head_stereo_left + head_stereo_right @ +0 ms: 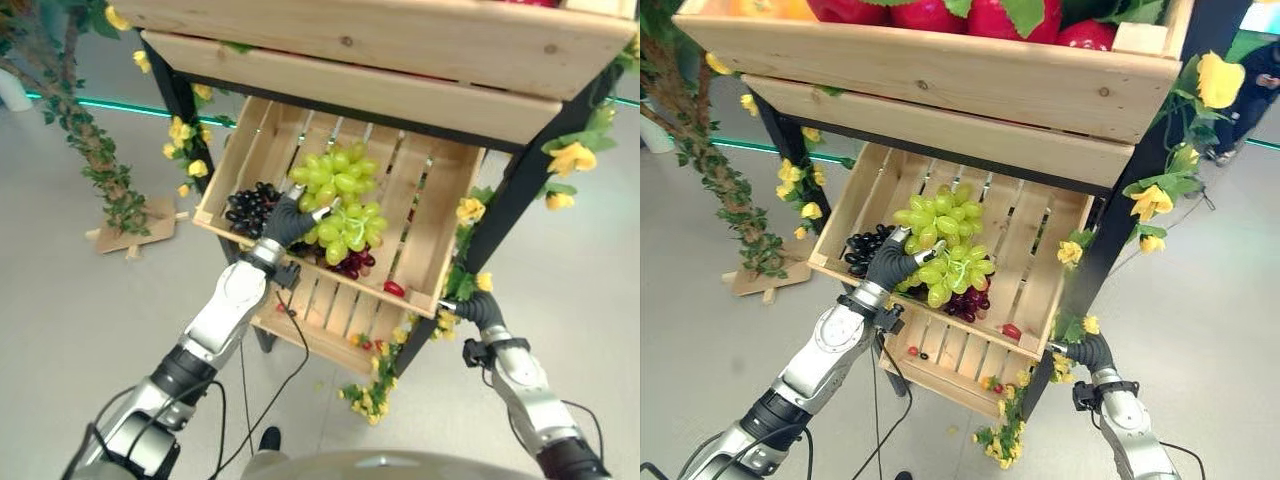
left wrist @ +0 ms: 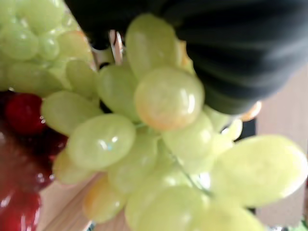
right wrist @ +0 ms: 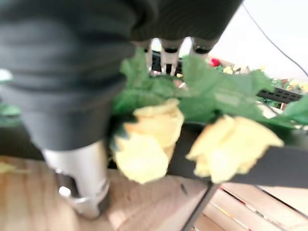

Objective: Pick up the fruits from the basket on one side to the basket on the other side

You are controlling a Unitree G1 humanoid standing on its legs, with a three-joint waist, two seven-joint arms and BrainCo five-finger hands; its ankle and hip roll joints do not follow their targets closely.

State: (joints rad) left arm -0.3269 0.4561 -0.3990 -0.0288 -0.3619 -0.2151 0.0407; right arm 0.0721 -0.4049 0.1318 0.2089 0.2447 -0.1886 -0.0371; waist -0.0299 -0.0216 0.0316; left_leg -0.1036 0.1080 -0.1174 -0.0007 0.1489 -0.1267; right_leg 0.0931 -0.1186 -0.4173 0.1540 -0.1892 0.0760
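Crate (image 1: 425, 255): green grapes (image 1: 340, 205), black grapes (image 1: 250, 205), red grapes (image 1: 350, 263) | left hand (image 1: 287, 222) grasps green bunch | crate's right half bare | right hand (image 1: 478, 310) at corner, grip unclear

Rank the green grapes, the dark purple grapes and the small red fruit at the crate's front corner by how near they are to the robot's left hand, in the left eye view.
1. Green grapes: touching the left hand, at mid-crate.
2. Dark purple grapes: just beside the hand, in the crate's left corner.
3. Small red fruit: farthest, at the right front corner.
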